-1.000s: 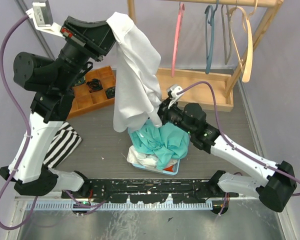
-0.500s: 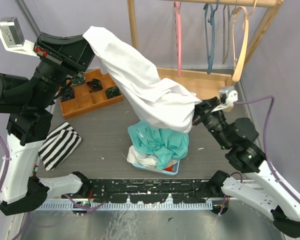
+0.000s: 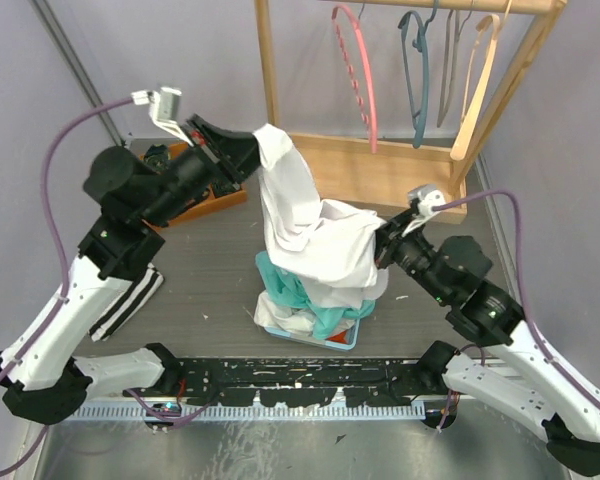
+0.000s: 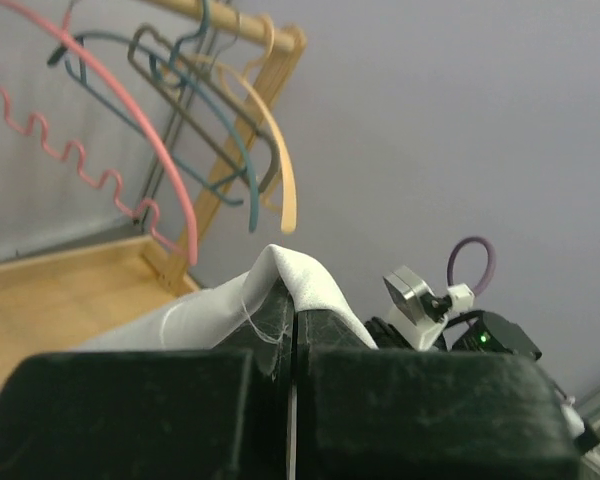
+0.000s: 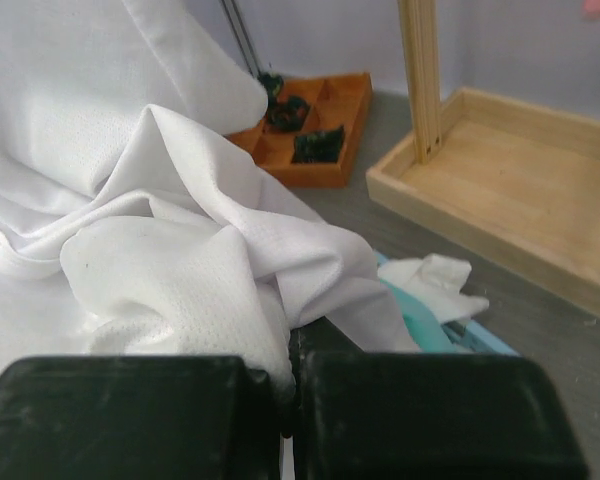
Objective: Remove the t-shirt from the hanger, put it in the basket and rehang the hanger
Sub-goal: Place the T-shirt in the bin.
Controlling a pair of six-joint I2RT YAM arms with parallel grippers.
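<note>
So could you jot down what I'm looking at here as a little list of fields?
Held item: white t-shirt, stretched between both arms
Left gripper: shut on the shirt's upper end
Right gripper: shut on its lower end
Below: bin of teal and white clothes
Rack: four empty hangers
Hanger in shirt: none visible

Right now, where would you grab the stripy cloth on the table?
Pinch the striped cloth at its right edge, coming straight down: it lies flat on the table, so only an edge lifts, and the left arm covers its other side.
</note>
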